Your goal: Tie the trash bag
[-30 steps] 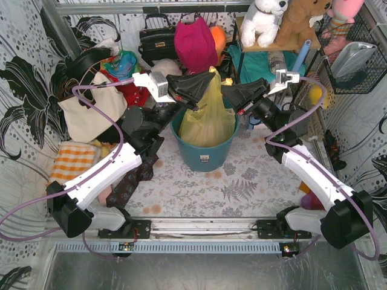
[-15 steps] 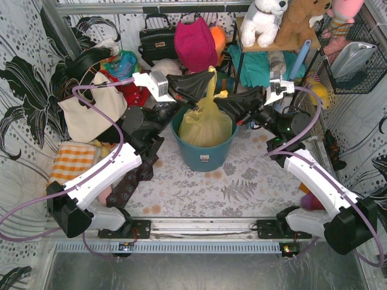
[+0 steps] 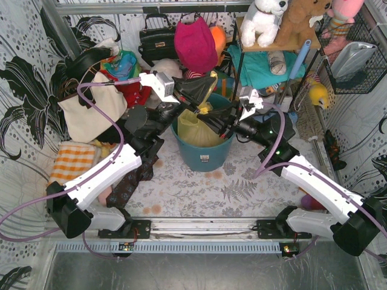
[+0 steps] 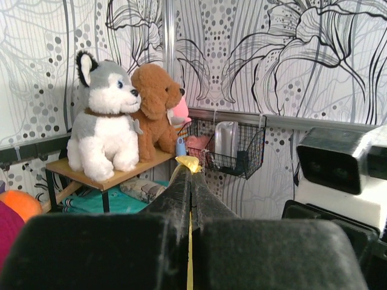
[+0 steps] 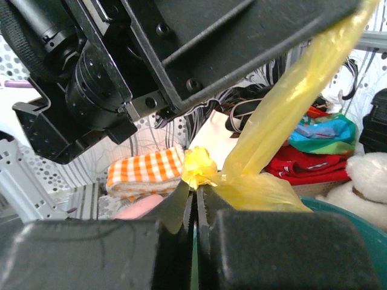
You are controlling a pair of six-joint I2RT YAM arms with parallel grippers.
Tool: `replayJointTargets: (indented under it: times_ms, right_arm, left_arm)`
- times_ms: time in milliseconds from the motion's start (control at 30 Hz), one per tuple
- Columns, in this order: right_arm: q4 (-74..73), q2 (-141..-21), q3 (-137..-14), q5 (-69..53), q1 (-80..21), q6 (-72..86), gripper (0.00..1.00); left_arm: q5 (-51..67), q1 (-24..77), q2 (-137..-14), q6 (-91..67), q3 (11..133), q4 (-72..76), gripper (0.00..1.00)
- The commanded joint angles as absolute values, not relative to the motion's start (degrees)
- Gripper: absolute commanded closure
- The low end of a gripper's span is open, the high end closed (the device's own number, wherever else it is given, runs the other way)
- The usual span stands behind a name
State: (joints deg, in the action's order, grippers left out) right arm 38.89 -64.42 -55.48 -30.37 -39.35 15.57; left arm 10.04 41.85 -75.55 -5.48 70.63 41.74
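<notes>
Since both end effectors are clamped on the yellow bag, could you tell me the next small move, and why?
Probably carry the right end effector on around under the left end effector to wrap the bag's end. Both are shut on twisted ends of the trash bag, a taut strip runs between them, and the bag's body sits in the teal bucket.

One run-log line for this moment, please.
left gripper: shut on trash bag strand | right gripper: shut on trash bag tip | trash bag in teal bucket

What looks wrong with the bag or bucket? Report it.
Nothing stands out. The trash bag sits inside the upright teal bucket, nothing spilled, with its yellow tails pinched by the left end effector and right end effector.
</notes>
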Motion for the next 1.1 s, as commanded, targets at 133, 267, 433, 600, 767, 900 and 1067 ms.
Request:
replayJointTargets:
  times_ms: [133,267,433,600,767,900,1067]
  right_arm:
    - [34.59,-64.22,-57.74,-10.77,-47.44,6.98,1.00]
    - [34.55,-65.56,-57.42,-1.95,-51.22,7.37,1.00]
    - [34.83,-66.56,-56.24,8.67,-54.19,8.15,1.00]
    - [35.75,-68.08,-56.02,15.38,-55.94,9.51,1.00]
    - [37.59,-70.37,-56.18,21.46,-58.50,10.32,1.00]
    - [41.34,-71.74,-54.82,27.81,-60.39,10.95,1.00]
    - [48.94,-74.93,-53.55,34.90,-62.10,11.12,1.00]
  left_arm:
    - [11.05,41.75,-73.48,-4.03,69.18,39.45,1.00]
    - [12.80,41.73,-73.63,-3.98,69.32,38.45,1.00]
    - [14.36,41.72,-73.54,-4.21,69.26,37.75,1.00]
    - [14.89,41.70,-73.22,-4.39,69.02,37.34,1.00]
    - [15.34,41.74,-73.13,-4.46,69.00,36.83,1.00]
    - [15.62,41.72,-73.04,-4.57,68.88,36.49,1.00]
    - [16.06,41.69,-72.77,-4.76,68.47,36.57,1.00]
